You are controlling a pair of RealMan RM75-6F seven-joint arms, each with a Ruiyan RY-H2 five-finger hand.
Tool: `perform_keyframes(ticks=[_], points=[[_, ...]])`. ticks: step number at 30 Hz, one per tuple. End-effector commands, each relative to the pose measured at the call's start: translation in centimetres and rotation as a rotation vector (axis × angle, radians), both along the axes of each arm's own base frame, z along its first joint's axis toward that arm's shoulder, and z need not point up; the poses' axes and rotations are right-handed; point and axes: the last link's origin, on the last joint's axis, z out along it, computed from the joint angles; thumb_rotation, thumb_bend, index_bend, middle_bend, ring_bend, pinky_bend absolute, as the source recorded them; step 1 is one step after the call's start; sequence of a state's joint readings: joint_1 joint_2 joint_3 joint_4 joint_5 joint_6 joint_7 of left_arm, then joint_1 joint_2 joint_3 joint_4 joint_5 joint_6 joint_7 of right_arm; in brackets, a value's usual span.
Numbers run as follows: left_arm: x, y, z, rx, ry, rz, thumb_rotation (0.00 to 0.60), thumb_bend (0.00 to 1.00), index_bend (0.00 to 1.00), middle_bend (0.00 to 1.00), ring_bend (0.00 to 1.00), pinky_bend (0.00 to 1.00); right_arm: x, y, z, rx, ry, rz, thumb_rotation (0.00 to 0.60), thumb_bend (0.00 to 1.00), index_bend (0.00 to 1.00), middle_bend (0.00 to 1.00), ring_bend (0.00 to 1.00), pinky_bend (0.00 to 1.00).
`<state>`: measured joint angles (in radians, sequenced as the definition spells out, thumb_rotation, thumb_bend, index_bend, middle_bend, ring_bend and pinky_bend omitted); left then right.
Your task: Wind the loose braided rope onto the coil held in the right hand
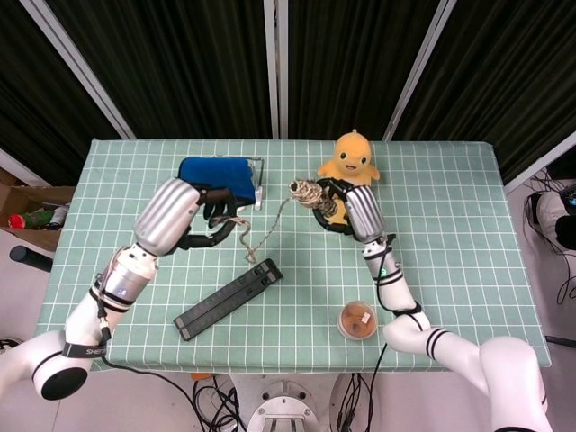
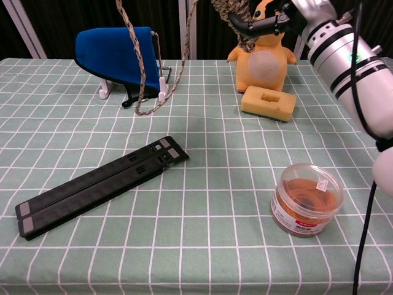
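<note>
Near table [image 1: 450, 270] far edge: covered stand [image 1: 216, 175] left, plush toy [image 1: 349, 162] right, sponge block [image 2: 268, 102] just before toy. Mid-table: folded bar [image 1: 228, 299] lying diagonally. Toward near edge, right of bar: lidded tub [image 1: 358, 320].

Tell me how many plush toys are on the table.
1. The yellow toy stands at the far side of the table, behind the right hand holding the coil. None seems hidden.
</note>
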<state>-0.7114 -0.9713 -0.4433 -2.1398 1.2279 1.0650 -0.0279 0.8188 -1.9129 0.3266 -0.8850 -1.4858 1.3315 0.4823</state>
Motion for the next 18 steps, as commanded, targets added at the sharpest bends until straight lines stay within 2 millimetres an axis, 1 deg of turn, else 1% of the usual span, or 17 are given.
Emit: perform_keyframes(ticks=[1, 4, 9, 11, 14, 16, 18], points=[[6.0, 0.1, 1.5, -0.088, 0.006, -0.067, 0.600, 0.48, 0.78, 0.76, 0.69, 0.86, 1.1, 0.0, -1.8, 0.043, -0.031, -0.001, 0.600, 0.62, 0.94, 0.75, 0.68, 0.87], [8.6, 1.0, 1.8, -0.123, 0.002, -0.061, 0.600, 0.48, 0.78, 0.76, 0.69, 0.86, 1.9, 0.1, -2.9, 0.073, -0.050, 0.004, 0.600, 0.62, 0.95, 0.75, 0.68, 0.87], [12.6, 2.4, 1.8, -0.172, -0.022, -0.032, 0.600, 0.48, 0.78, 0.77, 0.69, 0.86, 3.2, 0.1, -3.9, 0.106, -0.069, 0.022, 0.600, 0.62, 0.95, 0.75, 0.68, 0.87], [13.8, 2.9, 1.5, -0.171, -0.027, -0.025, 0.600, 0.48, 0.78, 0.77, 0.69, 0.86, 3.7, 0.0, -4.2, 0.126, -0.080, 0.027, 0.600, 0.62, 0.95, 0.75, 0.68, 0.87], [15.0, 4.1, 1.1, -0.144, -0.025, -0.004, 0.600, 0.48, 0.78, 0.77, 0.69, 0.86, 4.6, 0.3, -4.4, 0.161, -0.103, 0.053, 0.600, 0.62, 0.95, 0.75, 0.68, 0.87], [15.1, 5.2, 0.8, -0.116, -0.022, 0.029, 0.600, 0.48, 0.78, 0.77, 0.69, 0.86, 4.9, 0.8, -4.6, 0.195, -0.107, 0.088, 0.600, 0.62, 0.95, 0.75, 0.68, 0.87], [14.8, 6.4, 0.6, -0.104, -0.028, 0.070, 0.600, 0.48, 0.78, 0.77, 0.69, 0.86, 4.7, 1.4, -4.7, 0.224, -0.091, 0.125, 0.600, 0.62, 0.95, 0.75, 0.68, 0.87]])
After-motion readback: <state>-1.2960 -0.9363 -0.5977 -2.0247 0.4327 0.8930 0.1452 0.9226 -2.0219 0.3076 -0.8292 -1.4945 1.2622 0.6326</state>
